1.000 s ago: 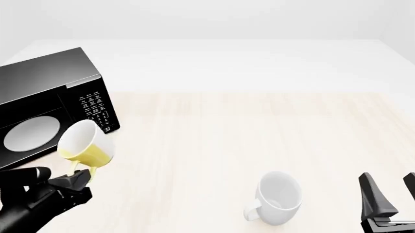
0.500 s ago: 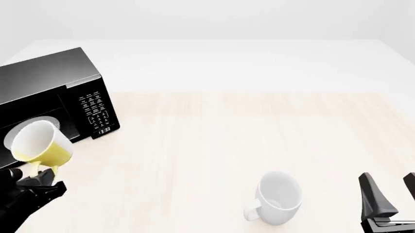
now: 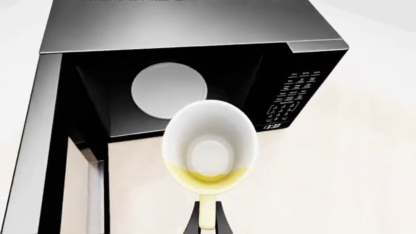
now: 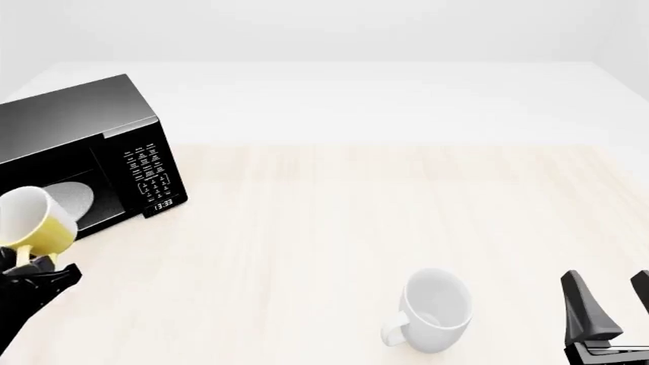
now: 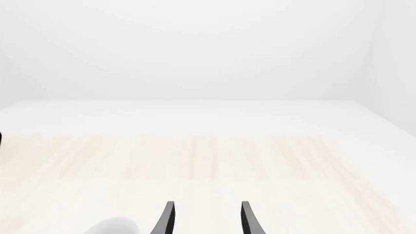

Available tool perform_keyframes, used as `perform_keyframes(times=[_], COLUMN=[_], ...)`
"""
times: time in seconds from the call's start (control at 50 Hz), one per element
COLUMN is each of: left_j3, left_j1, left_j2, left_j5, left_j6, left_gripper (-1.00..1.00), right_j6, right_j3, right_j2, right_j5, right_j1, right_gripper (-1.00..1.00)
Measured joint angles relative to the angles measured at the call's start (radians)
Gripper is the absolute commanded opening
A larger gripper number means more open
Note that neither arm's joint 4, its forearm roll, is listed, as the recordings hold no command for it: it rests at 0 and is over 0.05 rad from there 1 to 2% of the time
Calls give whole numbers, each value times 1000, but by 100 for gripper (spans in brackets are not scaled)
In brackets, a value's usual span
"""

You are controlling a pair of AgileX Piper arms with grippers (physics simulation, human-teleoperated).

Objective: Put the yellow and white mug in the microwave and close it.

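Note:
The yellow and white mug (image 4: 33, 220) hangs tilted at the far left of the front view, its white inside (image 3: 209, 148) facing the microwave's open cavity. My left gripper (image 4: 29, 266) is shut on its yellow handle (image 3: 206, 214). The black microwave (image 4: 112, 125) stands at the back left with its door (image 3: 39, 161) swung open; the round white turntable plate (image 3: 169, 89) shows inside, past the mug. The mug is in front of the opening, outside the cavity. My right gripper (image 4: 609, 312) stands open near the front right corner, holding nothing.
An all-white mug (image 4: 434, 310) stands upright on the light wooden table (image 4: 355, 220), left of the right gripper. The microwave's keypad (image 4: 150, 167) faces the middle of the table. The table's white far part (image 5: 195, 117) stretches behind.
My left gripper has carried the yellow mug leftward, from beside the keypad to in front of the open cavity. The right arm and the white mug have not moved.

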Motion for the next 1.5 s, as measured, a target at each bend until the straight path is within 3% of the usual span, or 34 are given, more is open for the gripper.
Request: perform_keyframes(times=[0.88,1.5], left_j3=[-183,-271], left_j1=[115,118], left_j2=[454,598], left_j5=[-201,-234], left_j6=[-7,-24], left_gripper=[-100,-100], right_j6=[0,0], right_j3=[0,0], right_j2=[0,0], right_j5=[0,0], right_j1=[0,0], right_gripper=[100,100])
